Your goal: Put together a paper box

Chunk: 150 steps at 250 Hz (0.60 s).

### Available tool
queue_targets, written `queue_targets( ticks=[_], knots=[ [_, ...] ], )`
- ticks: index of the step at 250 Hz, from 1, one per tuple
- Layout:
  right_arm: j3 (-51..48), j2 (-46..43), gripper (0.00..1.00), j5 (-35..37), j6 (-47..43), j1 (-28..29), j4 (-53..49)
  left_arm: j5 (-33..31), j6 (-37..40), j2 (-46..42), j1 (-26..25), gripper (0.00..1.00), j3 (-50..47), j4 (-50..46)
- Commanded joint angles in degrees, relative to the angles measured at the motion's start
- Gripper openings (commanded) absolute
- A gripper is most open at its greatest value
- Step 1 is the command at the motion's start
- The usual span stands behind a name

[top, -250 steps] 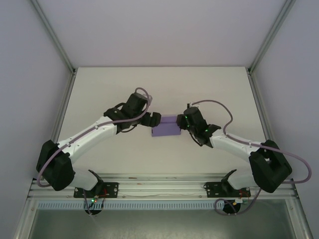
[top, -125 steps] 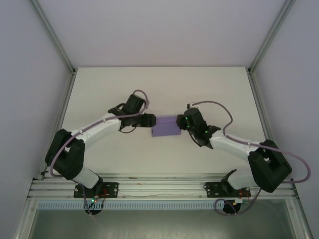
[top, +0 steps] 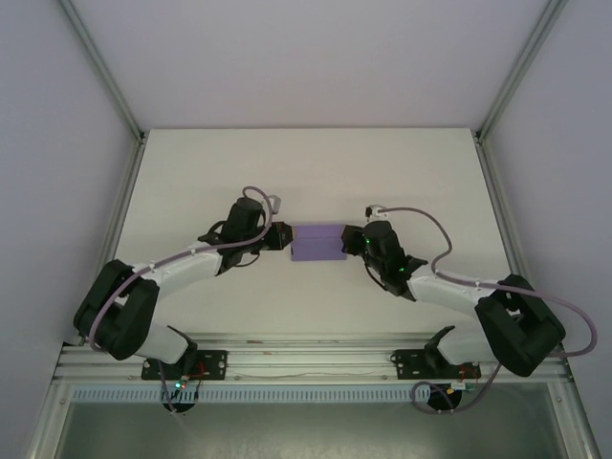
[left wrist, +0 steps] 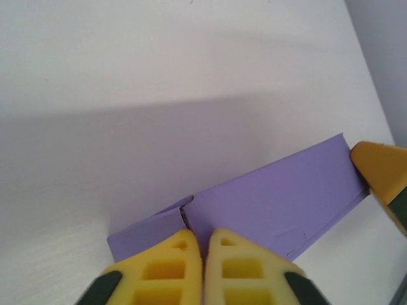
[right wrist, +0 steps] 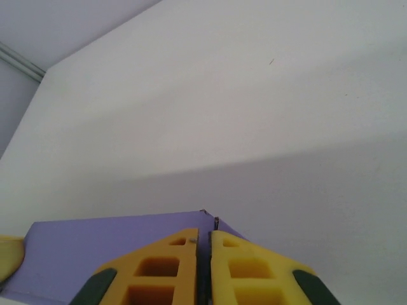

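Top view looks down from behind me over the whole counter [top: 239, 172]. Both wrist views sit close and low, facing inward, sharing the paper box [top: 317, 244].

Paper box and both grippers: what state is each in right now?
paper box: folded into a low rectangle, resting on the table, a gripper at each end.
left gripper: jaws shut, tips against the box's left end.
right gripper: jaws shut, tips against the box's right end.

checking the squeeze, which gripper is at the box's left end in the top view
The left gripper, shut and touching that end of the box; the right gripper is shut at the opposite end.
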Motion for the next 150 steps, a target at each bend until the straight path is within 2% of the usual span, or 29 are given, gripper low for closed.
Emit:
queue_targets(
  ticks=[1, 47, 98, 110, 139, 150],
  knots=[
    [-5.8, 3.33, 0.07, -5.66, 0.58, 0.43, -13.03, 2.42, 0.75, 3.97, -1.11, 0.0, -5.52, -8.21],
    [-2.08, 2.74, 0.06, -6.47, -2.59, 0.42, -15.59, 2.33, 0.25, 2.53, -1.07, 0.01, -4.32, -7.67],
    [4.57, -0.96, 0.22, -4.53, -4.8, 0.41, -21.58, -1.1, 3.9, 1.42, -1.08, 0.29, 3.07, -13.7],
    [7.05, -1.14, 0.26, -3.65, -5.37, 0.45, -23.55, -1.27, 5.0, 1.47, -1.08, 0.41, 5.94, -15.25],
    [12.12, -0.47, 0.34, -2.37, -6.08, 0.41, -26.8, -2.6, 5.48, 1.64, -1.1, 0.42, 10.85, -17.6],
    [13.74, -0.1, 0.39, -1.56, -6.08, 0.44, -27.58, -4.31, 5.25, 1.85, -1.08, 0.48, 12.77, -18.99]
  ],
)
